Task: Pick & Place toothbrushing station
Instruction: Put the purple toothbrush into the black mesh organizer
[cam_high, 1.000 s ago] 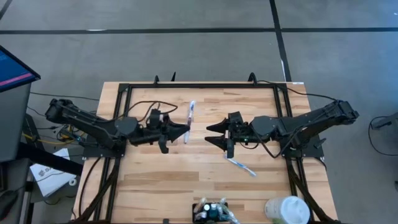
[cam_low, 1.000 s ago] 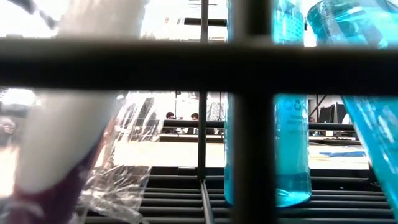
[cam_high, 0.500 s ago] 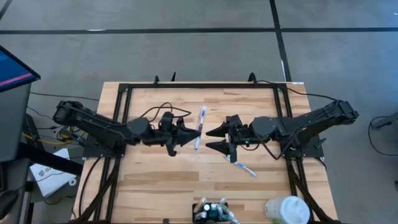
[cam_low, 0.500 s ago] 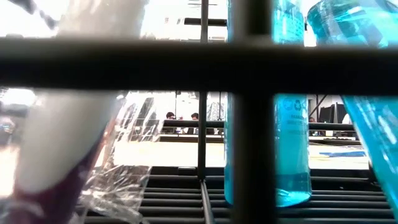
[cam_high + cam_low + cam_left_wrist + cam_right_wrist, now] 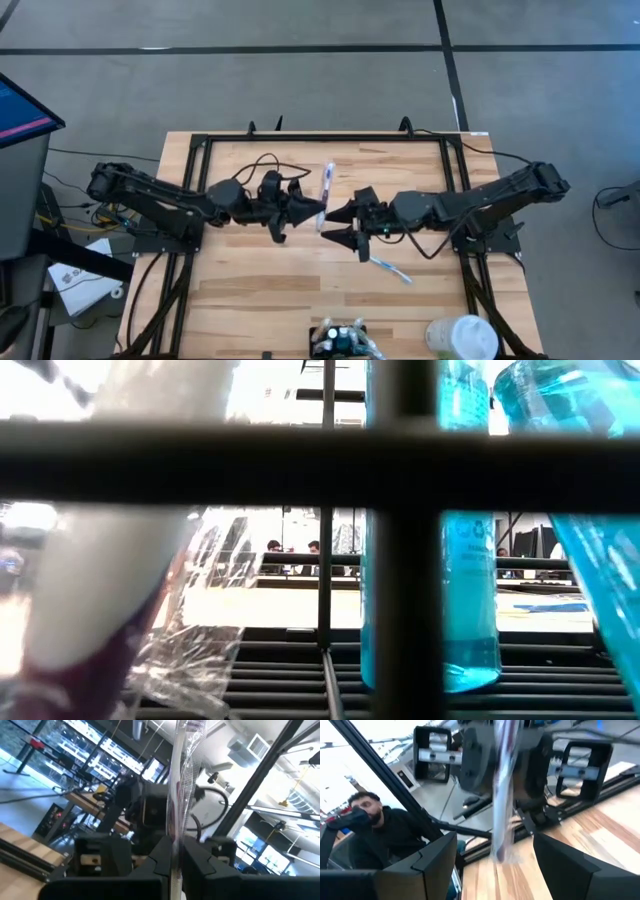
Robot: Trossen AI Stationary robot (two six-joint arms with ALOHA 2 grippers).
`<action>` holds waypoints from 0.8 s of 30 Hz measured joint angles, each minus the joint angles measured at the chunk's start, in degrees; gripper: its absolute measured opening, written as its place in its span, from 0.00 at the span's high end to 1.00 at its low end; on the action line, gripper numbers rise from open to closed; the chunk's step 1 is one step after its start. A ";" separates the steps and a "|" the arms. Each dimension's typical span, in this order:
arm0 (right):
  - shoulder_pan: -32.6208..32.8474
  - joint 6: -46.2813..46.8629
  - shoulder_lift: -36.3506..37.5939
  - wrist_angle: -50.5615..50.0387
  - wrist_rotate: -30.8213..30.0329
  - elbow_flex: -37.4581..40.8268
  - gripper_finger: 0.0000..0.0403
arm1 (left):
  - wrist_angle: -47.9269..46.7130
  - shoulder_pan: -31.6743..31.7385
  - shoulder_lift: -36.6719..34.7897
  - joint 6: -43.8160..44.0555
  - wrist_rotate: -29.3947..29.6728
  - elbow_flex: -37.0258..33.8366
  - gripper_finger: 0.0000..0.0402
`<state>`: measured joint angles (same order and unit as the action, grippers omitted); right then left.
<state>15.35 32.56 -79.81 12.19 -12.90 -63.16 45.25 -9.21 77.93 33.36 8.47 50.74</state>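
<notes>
My left gripper is over the middle of the table, shut on a toothbrush in a clear wrapper. The same toothbrush shows in the right wrist view. My right gripper stands open just to the right of it, its fingers short of the wrapper and touching nothing. The toothbrushing station, a small black holder with things in it, sits at the table's near edge. A second, blue toothbrush lies flat on the wood below my right arm. My left gripper pinches the wrapped toothbrush between its two fingers, toward its near end. The fingers come about level from the table's left and lie across the brush. The brush is lifted clear of the table and its long part rises past the fingertips.
A white round cup stands at the near right corner. A black frame runs round the tabletop. Dark bars, blue bottles and a white tube fill the low view. A person sits beyond the table.
My left gripper has carried the wrapped toothbrush toward the table's right, up to my right gripper, and has tipped upward a little. My right gripper has come slightly toward the table's left, still open. The blue toothbrush has stayed where it was.
</notes>
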 joint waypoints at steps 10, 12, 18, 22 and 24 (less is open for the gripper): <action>-0.55 -0.02 -1.29 4.68 -0.70 -0.01 0.37 | -0.13 -0.12 0.02 0.02 -0.01 0.00 0.98; -0.96 -0.07 -1.45 5.44 -1.08 -0.11 0.37 | -0.17 -0.12 0.02 0.04 0.00 0.00 0.98; -2.16 -0.10 -1.51 6.90 -0.68 0.00 0.37 | -0.17 -0.03 0.02 0.00 0.07 0.00 0.98; -2.43 -0.04 -1.55 6.83 -0.66 0.00 0.37 | -0.19 0.15 0.02 0.00 0.12 0.00 0.98; -2.40 -0.02 -1.55 6.51 -0.64 0.00 0.37 | -0.19 0.15 0.02 -0.02 0.68 0.00 0.98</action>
<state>12.95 32.53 -81.36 18.70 -13.54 -63.16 45.06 -9.06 77.95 33.34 9.15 50.74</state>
